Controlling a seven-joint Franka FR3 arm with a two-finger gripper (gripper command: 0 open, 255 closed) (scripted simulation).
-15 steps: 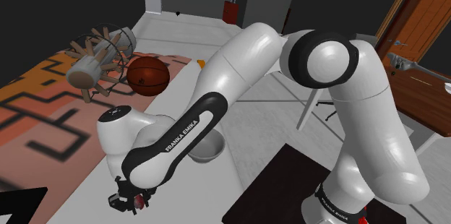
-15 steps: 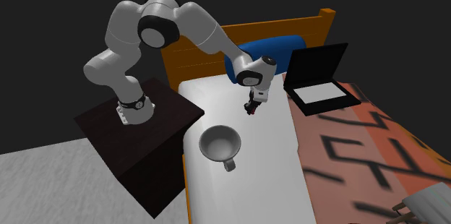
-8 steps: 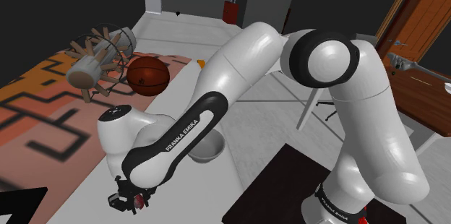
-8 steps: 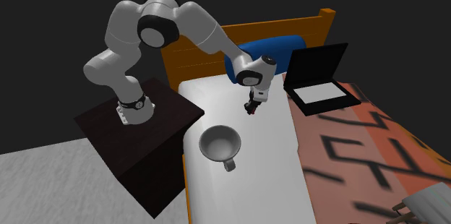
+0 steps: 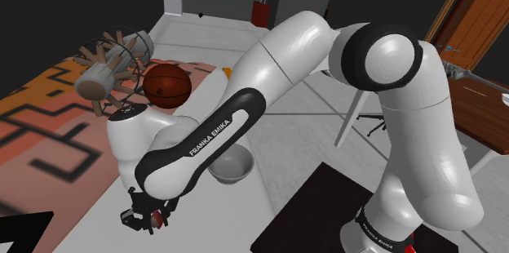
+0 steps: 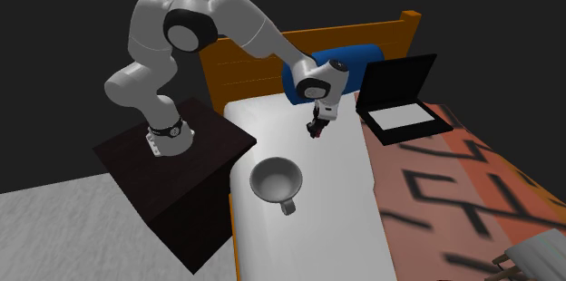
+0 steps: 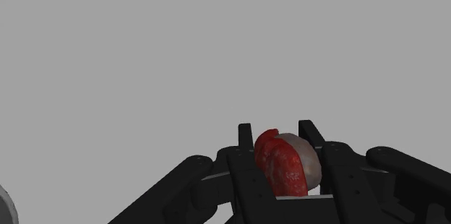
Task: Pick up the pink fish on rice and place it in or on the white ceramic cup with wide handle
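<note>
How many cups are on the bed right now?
1. The white cup stands upright on the bed's white sheet, near the edge beside the dark stand, its handle toward the second exterior view's camera. The arm could hide another.

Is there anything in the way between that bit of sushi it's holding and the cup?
Nothing visible does. The gripper clasps the red fish on rice, and only the bare white top of the bed lies between it and the cup.

Red fish [image 7: 278, 170] on white rice [image 7: 308, 156]; grey cup [image 6: 277, 181].
</note>
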